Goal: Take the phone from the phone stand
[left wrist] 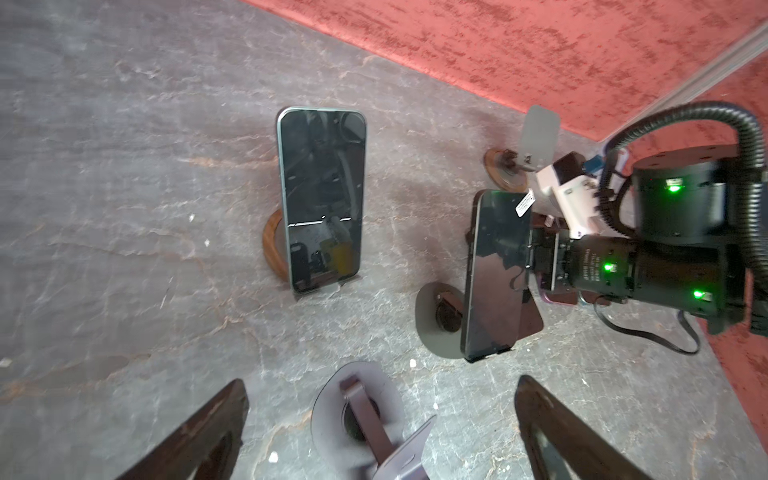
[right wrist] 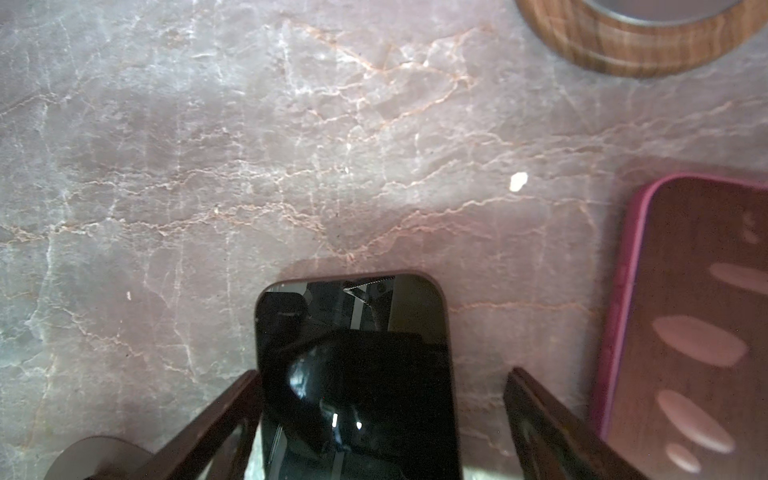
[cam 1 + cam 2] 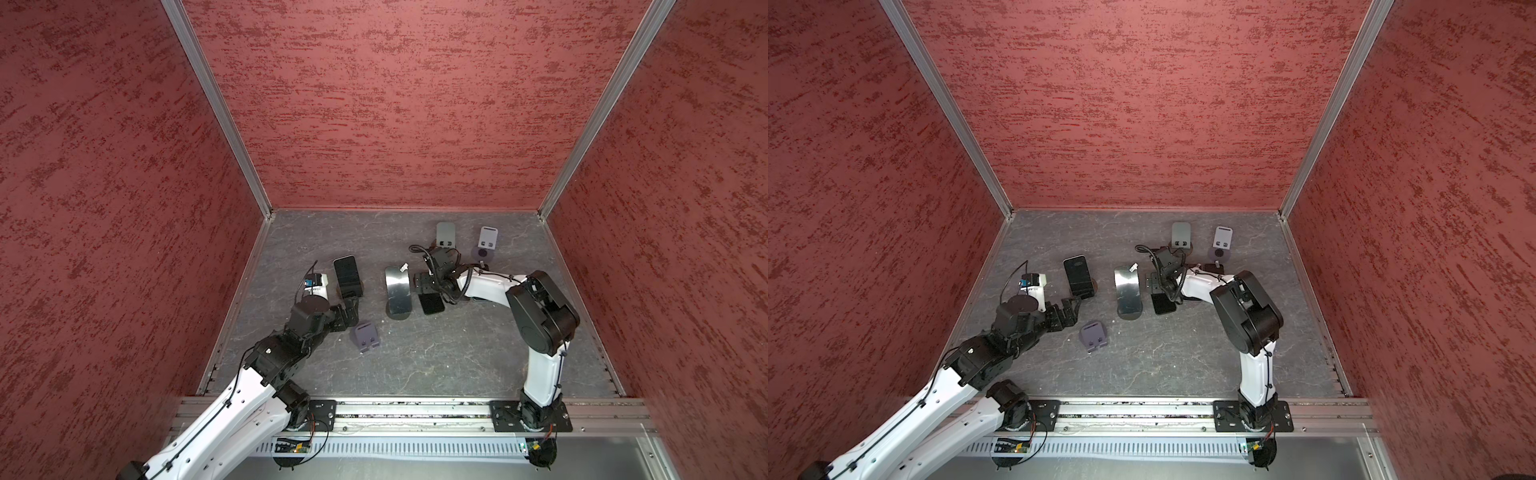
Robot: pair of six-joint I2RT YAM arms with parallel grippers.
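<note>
**Black phone flat on the worktop, both grippers open**

The black phone (image 2: 357, 374) lies flat on the grey marbled worktop (image 3: 415, 361), screen up and off any stand. In both top views it sits just beside the middle phone (image 3: 398, 293), on the right arm's side of it. The middle phone leans upright in a stand with a round grey base.

The right gripper (image 2: 384, 374) hangs over the black phone with its jaws spread. One finger runs close along the phone's edge, and bare worktop shows between the other finger and the phone. It grips nothing. In the right wrist view a pink-cased phone (image 2: 685, 332) also lies flat, near the black one.

The left gripper (image 1: 382, 382) is spread wide and empty. It sits on the other side of the middle phone, well above an empty purple stand (image 3: 365, 334).

On that same side of the middle phone, a dark phone (image 3: 348, 276) leans in a stand with a wooden ring base. Behind the middle phone, toward the back wall, stand an empty grey stand (image 3: 446, 235) and an empty pale stand (image 3: 487, 239).
</note>
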